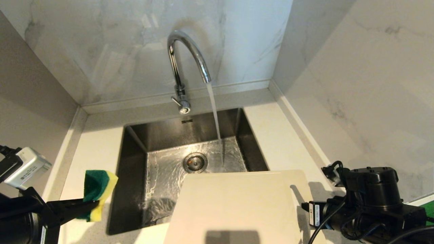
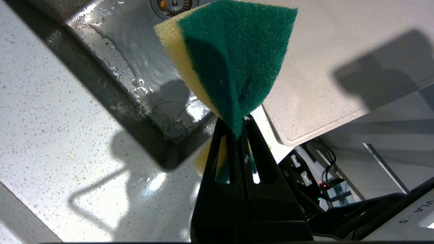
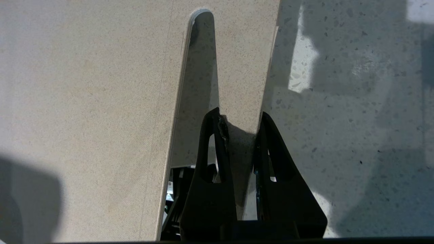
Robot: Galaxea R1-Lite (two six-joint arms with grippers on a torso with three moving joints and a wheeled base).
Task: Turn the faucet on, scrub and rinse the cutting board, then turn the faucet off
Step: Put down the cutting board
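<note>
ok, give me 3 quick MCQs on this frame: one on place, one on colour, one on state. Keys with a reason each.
1. Where is the right gripper clamped on the board?
A. on the strip between slot and edge
B. on a far corner
C. nowhere

2. The sponge in the left gripper is:
A. pink
B. green and yellow
C. blue

3. The faucet is:
A. off
B. dripping
C. running

Key: 1 A, one finger sits through the slot, the other outside the edge. 2 B, green scrub face on yellow foam. 3 C, a steady stream falls into the sink.
</note>
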